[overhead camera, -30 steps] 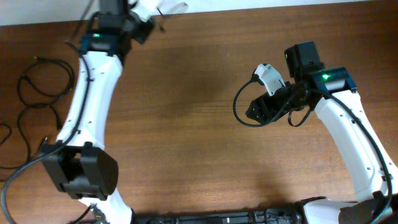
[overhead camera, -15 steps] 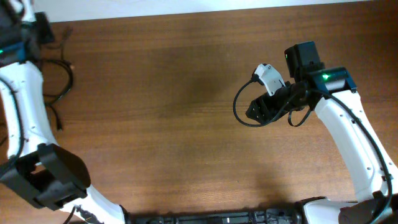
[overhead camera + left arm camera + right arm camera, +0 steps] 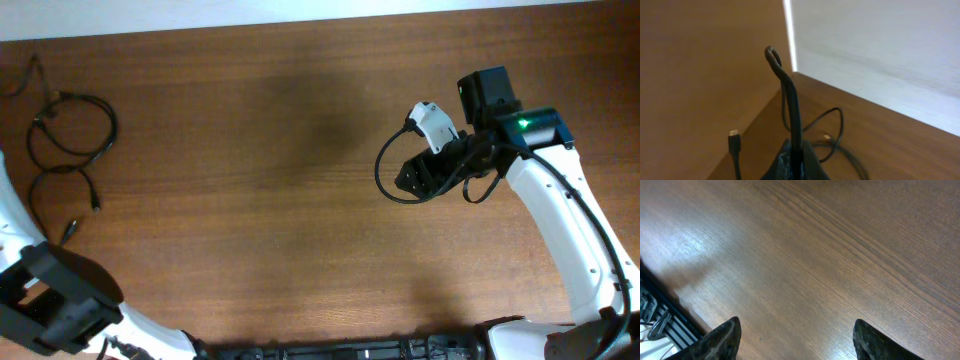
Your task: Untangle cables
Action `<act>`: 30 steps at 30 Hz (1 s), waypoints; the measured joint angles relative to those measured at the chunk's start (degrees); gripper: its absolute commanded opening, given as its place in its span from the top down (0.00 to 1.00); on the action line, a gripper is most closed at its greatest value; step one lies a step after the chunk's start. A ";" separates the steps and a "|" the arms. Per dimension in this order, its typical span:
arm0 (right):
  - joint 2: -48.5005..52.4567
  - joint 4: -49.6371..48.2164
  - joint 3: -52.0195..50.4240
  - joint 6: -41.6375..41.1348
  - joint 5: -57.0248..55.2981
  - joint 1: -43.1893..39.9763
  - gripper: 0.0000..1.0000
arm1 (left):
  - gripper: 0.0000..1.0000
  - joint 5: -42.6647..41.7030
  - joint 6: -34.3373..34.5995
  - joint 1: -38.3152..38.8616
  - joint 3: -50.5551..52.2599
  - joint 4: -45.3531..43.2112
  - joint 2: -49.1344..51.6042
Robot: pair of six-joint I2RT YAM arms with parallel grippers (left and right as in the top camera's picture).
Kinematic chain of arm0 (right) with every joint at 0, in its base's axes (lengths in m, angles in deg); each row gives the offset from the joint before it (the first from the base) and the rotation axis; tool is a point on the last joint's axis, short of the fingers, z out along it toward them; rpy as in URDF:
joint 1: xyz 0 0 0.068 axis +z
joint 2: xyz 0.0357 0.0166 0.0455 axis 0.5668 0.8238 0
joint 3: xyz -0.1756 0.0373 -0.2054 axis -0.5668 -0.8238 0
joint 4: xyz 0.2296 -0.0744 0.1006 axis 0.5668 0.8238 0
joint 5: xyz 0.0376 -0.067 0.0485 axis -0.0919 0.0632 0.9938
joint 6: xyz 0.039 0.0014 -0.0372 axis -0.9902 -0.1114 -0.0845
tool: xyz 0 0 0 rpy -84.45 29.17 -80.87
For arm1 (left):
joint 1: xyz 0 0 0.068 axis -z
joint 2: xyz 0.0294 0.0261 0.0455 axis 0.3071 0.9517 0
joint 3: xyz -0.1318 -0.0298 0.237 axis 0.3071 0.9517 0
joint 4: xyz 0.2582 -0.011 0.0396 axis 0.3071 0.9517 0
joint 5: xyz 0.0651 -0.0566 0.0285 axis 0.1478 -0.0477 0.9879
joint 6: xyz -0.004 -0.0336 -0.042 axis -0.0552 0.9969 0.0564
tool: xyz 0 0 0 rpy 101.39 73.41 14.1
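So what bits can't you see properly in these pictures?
Overhead: the left gripper lies beyond the left edge.
Left wrist: its grip on the cable is blurred and cut by the bottom edge.
Overhead: the plugs on the cables are too small to identify.
Right wrist: no cables in view.

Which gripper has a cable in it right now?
The left gripper: its jaws are shut on a black cable rising past them. The right gripper has open jaws, nothing between them.

The left arm (image 3: 50,300) leans off the side, its left tool (image 3: 795,161) pinched tight on a cable (image 3: 790,100). The right arm (image 3: 560,215) bends inward, its right tool (image 3: 797,336) spread wide apart.
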 measured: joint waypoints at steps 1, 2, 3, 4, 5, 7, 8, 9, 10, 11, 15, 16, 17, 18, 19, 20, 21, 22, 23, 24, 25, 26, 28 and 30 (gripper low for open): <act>0.00 -0.20 0.00 0.00 0.00 0.00 0.29 | 0.72 0.00 0.00 -0.61 0.00 0.20 0.00; 0.00 -0.44 0.00 -0.02 0.00 0.00 0.29 | 0.66 0.02 -0.04 -1.40 0.00 0.72 0.00; 0.00 -0.63 0.00 -0.02 0.02 0.00 0.29 | 0.63 0.17 0.02 -2.05 0.00 1.42 0.00; 0.00 -0.81 0.00 0.00 0.02 0.00 0.29 | 0.55 0.24 0.15 -2.49 0.00 1.79 0.00; 0.00 -0.85 0.00 0.02 0.02 0.00 0.29 | 0.41 0.31 0.35 -2.73 0.00 2.03 0.00; 0.00 -0.81 0.00 0.02 0.00 0.00 0.30 | 0.19 0.39 0.46 -2.82 0.00 2.14 0.00; 0.00 -0.81 0.00 0.00 0.02 0.00 0.29 | 0.10 0.37 0.48 -2.75 0.00 2.23 0.00; 0.00 -0.76 0.00 0.02 0.00 0.00 0.29 | 0.05 0.37 0.68 -2.71 0.00 2.29 0.00; 0.00 -0.72 0.00 0.02 0.02 0.00 0.29 | 0.02 0.39 0.57 -2.64 0.00 2.29 0.00; 0.00 -0.59 0.00 -0.02 0.00 0.00 0.29 | 0.00 0.39 1.09 -2.62 0.00 2.32 0.00; 0.00 -0.59 0.00 -0.02 0.00 0.00 0.30 | 0.01 0.39 1.05 -2.62 -0.02 4.87 0.00; 0.00 -0.55 0.00 0.02 0.00 0.00 0.30 | 0.00 0.37 1.05 -2.62 -0.02 5.75 0.00; 0.00 -0.55 0.00 0.00 0.00 0.00 0.30 | 0.00 0.37 1.05 -2.62 -0.02 6.73 0.00; 0.00 -0.52 0.00 0.02 0.02 0.00 0.30 | 0.01 0.28 1.05 -2.62 -0.02 7.76 0.00; 0.00 -0.39 0.00 0.00 0.02 0.00 0.30 | 0.00 -0.85 1.03 -2.62 -0.02 10.12 0.00; 0.00 -0.39 0.00 0.00 0.00 0.00 0.30 | 0.00 -1.62 1.01 -2.56 -0.04 11.02 0.00; 0.00 -0.37 0.00 0.00 -0.02 0.00 0.30 | 0.02 -2.93 1.03 -2.40 -0.09 13.57 0.00; 0.00 -0.39 0.00 0.02 -0.02 0.00 0.29 | 0.03 -4.17 1.03 -2.12 -0.09 15.58 0.00; 0.00 -0.39 0.04 0.00 -0.02 0.00 0.29 | 0.03 -4.85 0.98 -1.68 -0.09 17.20 0.00; 0.00 -0.37 0.13 0.02 -0.02 0.00 0.29 | 0.03 -5.73 0.98 -0.66 -0.09 19.32 0.00; 0.02 -0.33 0.98 -0.04 -0.17 0.00 0.29 | 0.02 -6.14 0.96 0.28 -0.11 20.50 0.00; 0.04 -0.35 1.68 -0.02 -0.31 0.00 0.29 | 0.02 -6.78 0.81 2.19 -0.11 22.14 0.00; 0.09 -0.31 3.63 -1.29 -2.14 0.00 0.29 | 0.00 -6.95 -0.02 4.74 -0.15 25.49 0.00; 0.11 -0.37 6.43 -3.91 -5.75 0.00 0.29 | 0.01 -7.37 -0.94 8.92 -0.13 28.63 0.00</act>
